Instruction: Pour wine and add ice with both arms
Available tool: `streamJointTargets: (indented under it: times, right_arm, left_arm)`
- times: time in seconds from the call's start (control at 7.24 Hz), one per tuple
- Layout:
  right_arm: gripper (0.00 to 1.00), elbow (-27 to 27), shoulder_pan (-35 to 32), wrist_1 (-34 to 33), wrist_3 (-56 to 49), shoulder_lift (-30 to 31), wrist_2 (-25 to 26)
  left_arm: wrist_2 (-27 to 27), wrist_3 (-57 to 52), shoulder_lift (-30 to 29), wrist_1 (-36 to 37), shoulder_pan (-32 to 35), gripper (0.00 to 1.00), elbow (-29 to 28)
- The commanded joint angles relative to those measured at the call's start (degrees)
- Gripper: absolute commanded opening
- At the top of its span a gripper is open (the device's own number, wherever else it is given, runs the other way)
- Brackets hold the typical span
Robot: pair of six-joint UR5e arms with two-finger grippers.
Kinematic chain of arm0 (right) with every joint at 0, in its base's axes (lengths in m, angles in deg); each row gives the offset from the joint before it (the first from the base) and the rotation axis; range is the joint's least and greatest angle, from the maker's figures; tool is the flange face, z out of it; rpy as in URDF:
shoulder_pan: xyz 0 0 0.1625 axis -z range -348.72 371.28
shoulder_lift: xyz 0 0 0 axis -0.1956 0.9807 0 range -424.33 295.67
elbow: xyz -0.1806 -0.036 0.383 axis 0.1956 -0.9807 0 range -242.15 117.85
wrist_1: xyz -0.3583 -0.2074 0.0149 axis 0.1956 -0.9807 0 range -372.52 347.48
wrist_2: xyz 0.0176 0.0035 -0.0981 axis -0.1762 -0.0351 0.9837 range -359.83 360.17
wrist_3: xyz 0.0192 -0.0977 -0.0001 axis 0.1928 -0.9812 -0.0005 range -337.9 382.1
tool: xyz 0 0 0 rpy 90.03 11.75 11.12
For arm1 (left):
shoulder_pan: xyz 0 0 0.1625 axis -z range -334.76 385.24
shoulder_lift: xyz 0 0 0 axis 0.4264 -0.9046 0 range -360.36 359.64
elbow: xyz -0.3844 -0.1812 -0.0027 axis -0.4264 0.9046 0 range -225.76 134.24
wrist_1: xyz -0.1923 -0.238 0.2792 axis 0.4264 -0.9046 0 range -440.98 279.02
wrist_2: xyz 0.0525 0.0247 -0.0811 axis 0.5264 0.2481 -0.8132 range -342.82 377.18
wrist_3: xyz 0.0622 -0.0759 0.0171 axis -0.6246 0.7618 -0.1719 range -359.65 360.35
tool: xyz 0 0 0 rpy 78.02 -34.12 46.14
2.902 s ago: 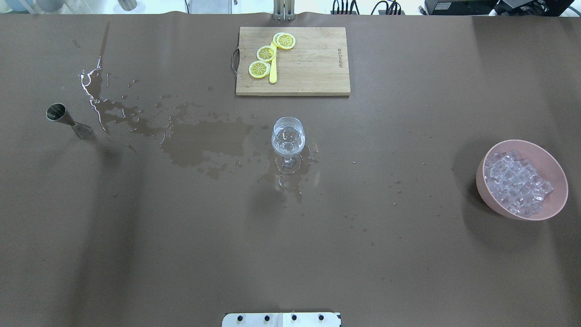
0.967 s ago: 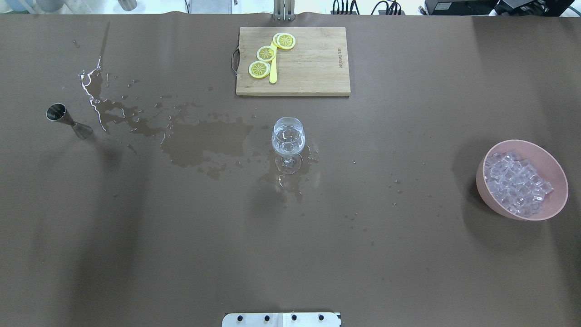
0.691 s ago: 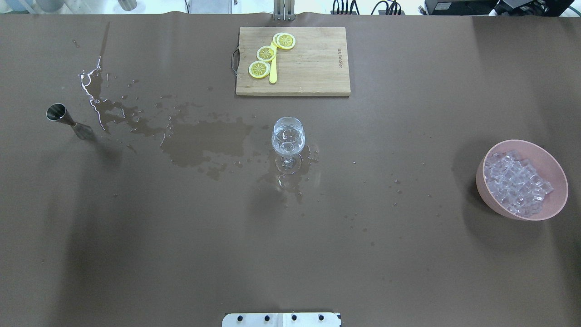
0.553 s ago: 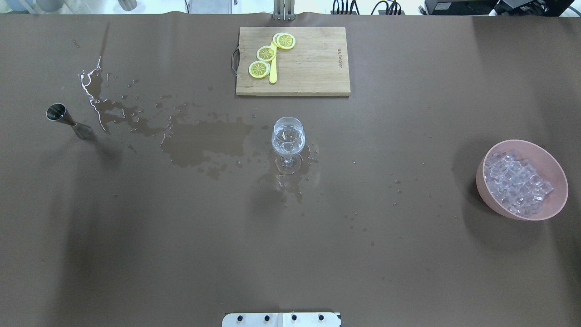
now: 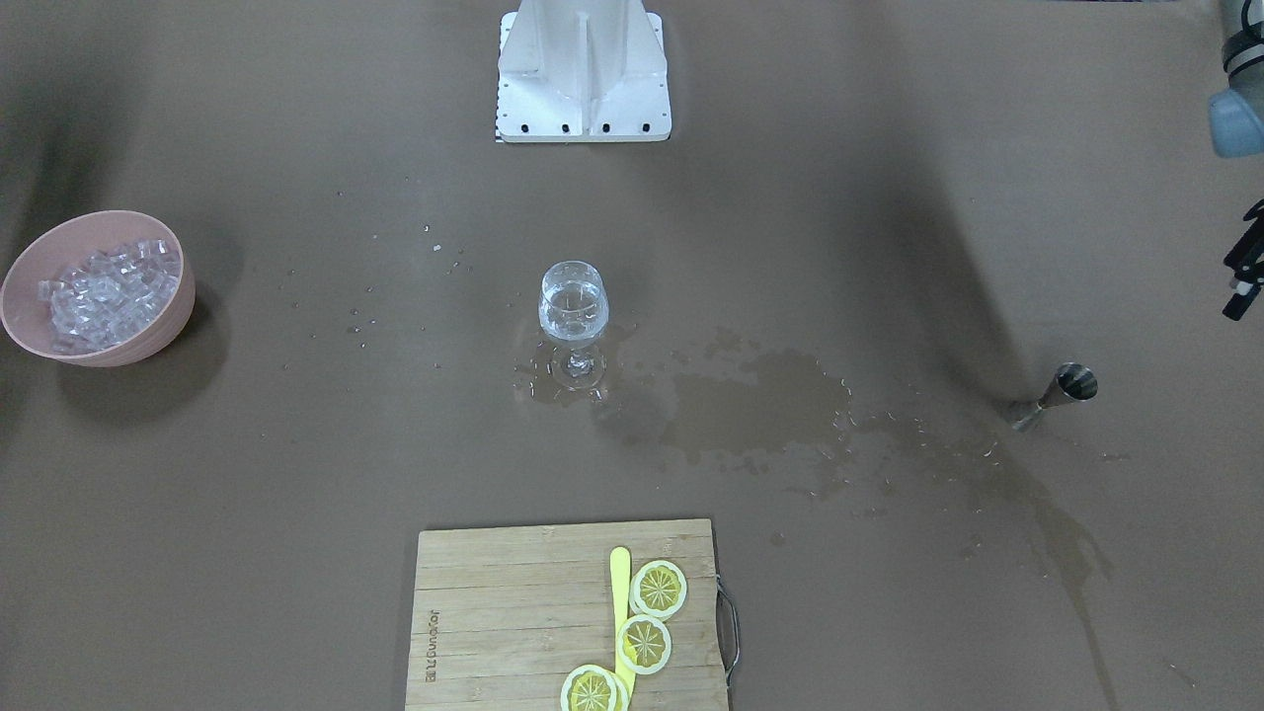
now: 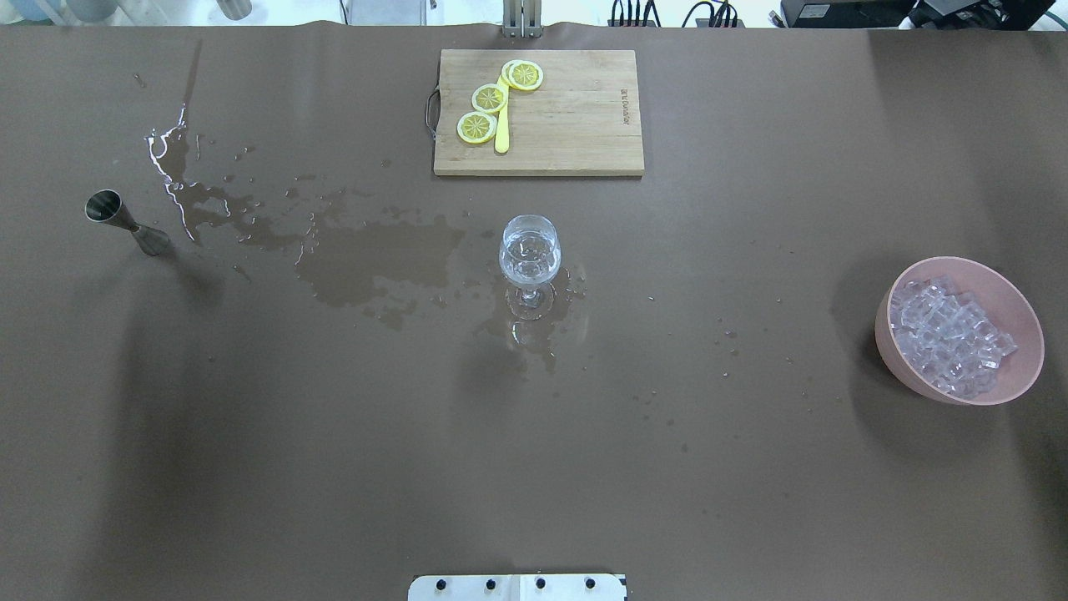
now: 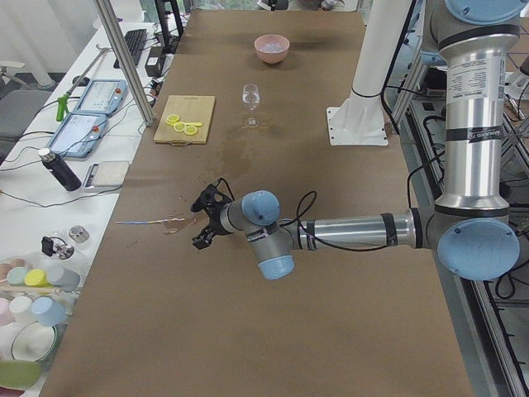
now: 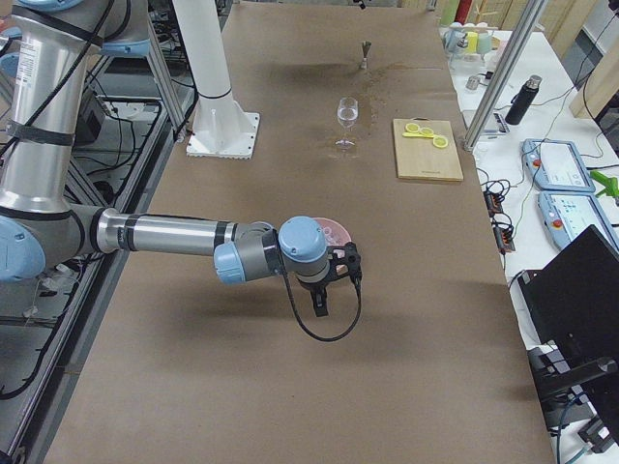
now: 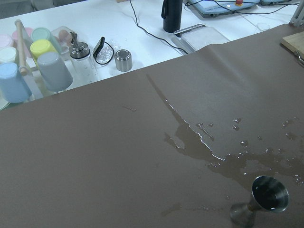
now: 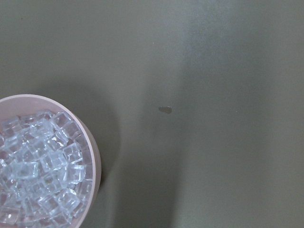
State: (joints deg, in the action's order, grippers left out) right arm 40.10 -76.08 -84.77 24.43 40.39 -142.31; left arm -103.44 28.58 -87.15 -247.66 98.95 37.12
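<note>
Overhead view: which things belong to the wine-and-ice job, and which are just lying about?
Job in hand: wine glass, wine in it, jigger, pink bowl, ice.

Lying about: cutting board, lemon slices, yellow utensil, wet stains.

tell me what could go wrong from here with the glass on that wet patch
The clear stemmed wine glass stands on a dark wet patch, so a nudge could slide or tip it. The clear ice cubes are heaped in the pink bowl, so some may scatter when picked.
</note>
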Motion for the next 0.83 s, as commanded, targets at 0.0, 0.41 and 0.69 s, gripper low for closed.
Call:
streamJointTargets:
  times: [0.0, 0.41, 0.69]
  right_arm:
    - [1.00, 0.0, 0.1, 0.1, 0.0, 0.1, -1.8]
    - [1.00, -0.1, 0.1, 0.0, 0.0, 0.1, -1.8]
    - [1.00, -0.1, 0.1, 0.0, 0.0, 0.1, -1.8]
  left_arm:
    - [3.0, 3.1, -1.8, -8.4, -6.6, 0.98, -3.6]
    - [5.8, 2.8, -2.0, -14.2, -7.9, 0.97, -4.0]
    - [11.7, 2.7, 0.5, -18.1, -13.7, 0.98, -4.0]
